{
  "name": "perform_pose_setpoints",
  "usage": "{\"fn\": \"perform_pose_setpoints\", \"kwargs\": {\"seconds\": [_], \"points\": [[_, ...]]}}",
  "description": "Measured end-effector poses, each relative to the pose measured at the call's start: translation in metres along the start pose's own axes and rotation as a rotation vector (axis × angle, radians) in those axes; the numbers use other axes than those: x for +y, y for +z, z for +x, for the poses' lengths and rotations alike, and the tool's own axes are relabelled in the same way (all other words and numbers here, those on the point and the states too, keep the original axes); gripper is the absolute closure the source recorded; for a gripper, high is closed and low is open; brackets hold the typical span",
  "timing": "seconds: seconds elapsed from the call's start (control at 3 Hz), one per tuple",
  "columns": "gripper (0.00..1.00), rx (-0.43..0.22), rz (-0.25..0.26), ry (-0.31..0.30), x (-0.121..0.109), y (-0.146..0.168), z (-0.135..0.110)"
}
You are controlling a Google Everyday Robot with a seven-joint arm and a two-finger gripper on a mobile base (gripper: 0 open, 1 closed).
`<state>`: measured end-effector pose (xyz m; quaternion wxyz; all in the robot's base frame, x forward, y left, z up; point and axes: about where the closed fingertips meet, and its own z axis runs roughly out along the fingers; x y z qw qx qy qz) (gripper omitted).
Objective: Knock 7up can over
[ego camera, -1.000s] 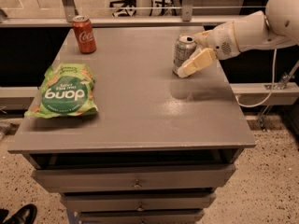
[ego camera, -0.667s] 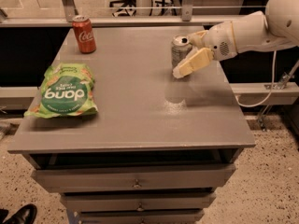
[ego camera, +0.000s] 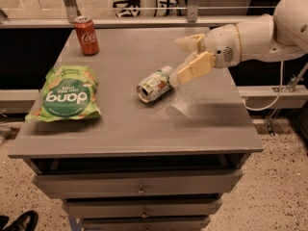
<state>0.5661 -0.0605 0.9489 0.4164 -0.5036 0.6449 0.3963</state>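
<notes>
The 7up can (ego camera: pixel 155 85), silver-grey with a greenish label, lies on its side near the middle of the grey table (ego camera: pixel 134 129), its top end facing the front left. My gripper (ego camera: pixel 186 57) hovers just right of and above the can, its two cream fingers (ego camera: pixel 195 67) spread apart and holding nothing. The lower finger's tip is next to the can's base end. The white arm reaches in from the right.
A red cola can (ego camera: pixel 87 35) stands upright at the table's back left. A green dang snack bag (ego camera: pixel 67 95) lies at the left. The table has drawers below. A railing runs behind it and a shoe (ego camera: pixel 21 221) shows at the bottom left.
The 7up can stood upright between the fingers at the table's right; now it lies tipped over on its side, further left toward the middle. The gripper has moved left.
</notes>
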Motion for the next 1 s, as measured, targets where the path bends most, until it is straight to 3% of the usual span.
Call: {"fn": "perform_pose_setpoints", "kwargs": {"seconds": [0.33, 1.0], "points": [[0.0, -0.011, 0.004, -0.008, 0.01, -0.001, 0.004], [0.0, -0.007, 0.15, -0.027, -0.014, -0.059, 0.024]]}}
